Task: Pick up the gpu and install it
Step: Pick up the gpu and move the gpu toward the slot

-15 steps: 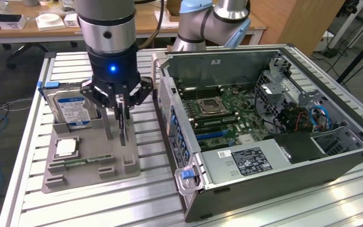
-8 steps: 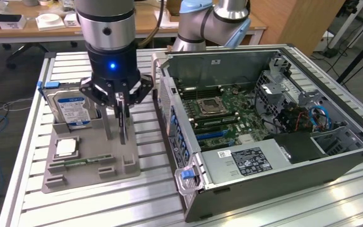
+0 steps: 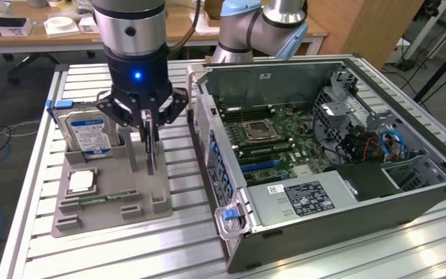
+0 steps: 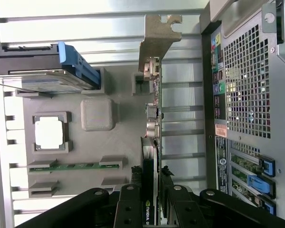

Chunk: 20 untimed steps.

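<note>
Slatted metal table [image 3: 130, 250], office desks [image 3: 172, 32] behind: the gripper [image 3: 151, 138] pinches the upright gpu [image 4: 152, 114].

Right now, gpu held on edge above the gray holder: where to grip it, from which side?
From above, straight down. Pinch the gpu across its two flat faces at the top edge, away from the bracket: it hangs upright in the gripper, clear of the gray holder. The gripper has its jaws closed on it there.
</note>
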Each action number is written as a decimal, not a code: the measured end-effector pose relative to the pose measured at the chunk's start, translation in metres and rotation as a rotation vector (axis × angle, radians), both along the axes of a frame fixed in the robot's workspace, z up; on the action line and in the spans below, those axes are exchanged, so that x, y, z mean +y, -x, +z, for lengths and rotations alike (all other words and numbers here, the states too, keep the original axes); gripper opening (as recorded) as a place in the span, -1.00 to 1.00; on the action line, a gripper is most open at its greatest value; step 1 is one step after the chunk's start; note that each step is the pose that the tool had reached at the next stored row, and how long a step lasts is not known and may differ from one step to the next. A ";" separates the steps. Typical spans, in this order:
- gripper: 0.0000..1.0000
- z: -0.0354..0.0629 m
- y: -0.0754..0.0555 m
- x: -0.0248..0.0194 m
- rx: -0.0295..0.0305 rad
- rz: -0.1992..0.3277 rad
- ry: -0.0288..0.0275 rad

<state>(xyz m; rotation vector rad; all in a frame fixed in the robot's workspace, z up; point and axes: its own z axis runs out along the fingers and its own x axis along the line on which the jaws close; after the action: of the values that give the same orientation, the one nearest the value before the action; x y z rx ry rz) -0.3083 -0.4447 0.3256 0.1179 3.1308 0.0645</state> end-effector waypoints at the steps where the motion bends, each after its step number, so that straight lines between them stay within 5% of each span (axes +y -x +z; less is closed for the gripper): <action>1: -0.47 0.0011 0.000 0.0000 0.0002 0.000 0.0000; 20: -0.47 0.0148 0.000 0.0000 0.0001 0.000 0.0001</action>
<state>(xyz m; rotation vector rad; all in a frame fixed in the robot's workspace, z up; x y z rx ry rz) -0.3083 -0.4447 0.3403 0.1178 3.1308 0.0644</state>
